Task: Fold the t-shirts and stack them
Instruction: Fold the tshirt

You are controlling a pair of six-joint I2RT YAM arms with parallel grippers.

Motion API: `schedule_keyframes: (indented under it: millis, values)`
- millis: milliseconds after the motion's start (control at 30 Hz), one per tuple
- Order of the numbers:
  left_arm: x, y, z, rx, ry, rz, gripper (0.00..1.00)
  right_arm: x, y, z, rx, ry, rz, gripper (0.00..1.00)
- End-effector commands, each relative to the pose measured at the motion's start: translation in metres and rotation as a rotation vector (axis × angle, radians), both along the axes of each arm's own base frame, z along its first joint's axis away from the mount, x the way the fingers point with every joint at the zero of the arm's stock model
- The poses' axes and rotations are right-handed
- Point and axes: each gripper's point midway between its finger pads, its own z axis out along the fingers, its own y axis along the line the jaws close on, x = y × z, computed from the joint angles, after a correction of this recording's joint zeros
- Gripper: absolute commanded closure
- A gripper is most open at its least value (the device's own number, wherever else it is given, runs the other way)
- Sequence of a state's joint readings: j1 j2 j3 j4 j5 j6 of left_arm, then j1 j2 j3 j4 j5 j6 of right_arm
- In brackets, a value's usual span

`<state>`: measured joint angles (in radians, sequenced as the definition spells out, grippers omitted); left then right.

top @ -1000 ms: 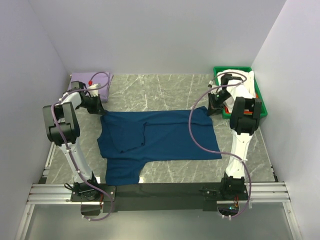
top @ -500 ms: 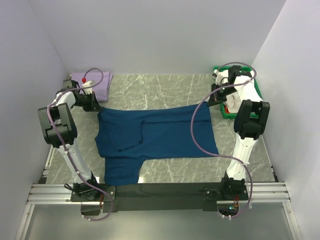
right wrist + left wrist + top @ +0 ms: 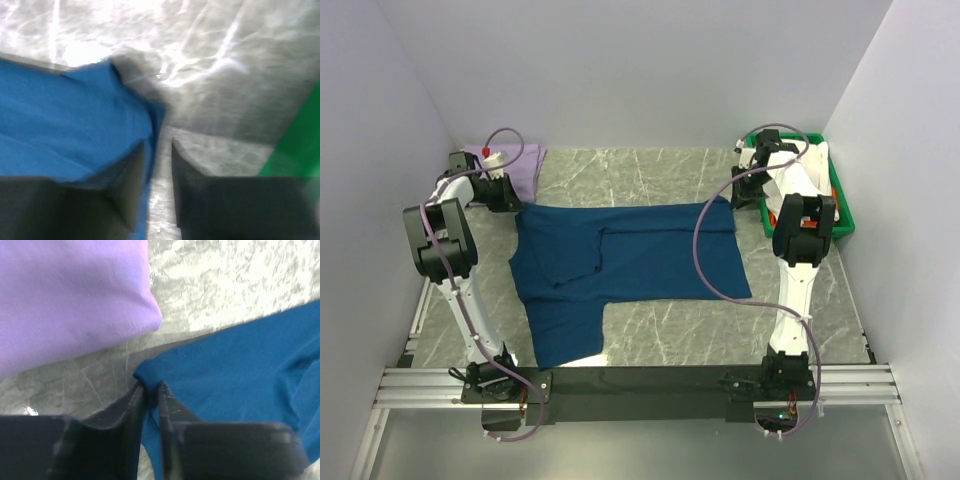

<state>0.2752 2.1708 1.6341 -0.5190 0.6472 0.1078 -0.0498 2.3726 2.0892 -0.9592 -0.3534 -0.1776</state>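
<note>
The navy blue t-shirt [image 3: 630, 255] lies spread on the marble table, one sleeve folded in and its lower part reaching the near edge. My left gripper [image 3: 515, 203] is at the shirt's far left corner. In the left wrist view the gripper [image 3: 151, 387] is shut on a pinch of navy cloth [image 3: 240, 365]. My right gripper [image 3: 738, 195] is at the far right corner. Its jaws [image 3: 159, 145] stand slightly open with table showing between them, and the navy edge [image 3: 65, 115] lies against the left finger. The folded lavender t-shirt [image 3: 520, 165] rests at the back left.
The green bin [image 3: 840, 195] stands at the back right beside the right arm, and its edge [image 3: 300, 145] shows in the right wrist view. The lavender t-shirt [image 3: 70, 295] lies just beyond the left gripper. Walls close in the left, back and right.
Both grippers moved toward the back of the table, drawing the navy shirt's far edge back and straighter. The right jaws have parted and the cloth is slipping out.
</note>
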Motion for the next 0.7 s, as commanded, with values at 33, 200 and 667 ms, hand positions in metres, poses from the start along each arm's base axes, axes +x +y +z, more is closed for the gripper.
schedule_keyframes:
  millis: [33,200,667]
  values:
    - [0.022,0.011,0.033,0.052,-0.092,0.02,0.72,0.03,-0.021,0.038,-0.128,-0.157,-0.055,0.55]
    - [0.002,0.01,0.056,0.095,-0.141,0.002,0.58,-0.002,-0.018,0.059,-0.132,-0.123,0.014,0.44]
    - [-0.075,-0.024,0.02,0.028,0.029,-0.016,0.63,-0.083,0.049,0.005,-0.05,0.111,0.214,0.67]
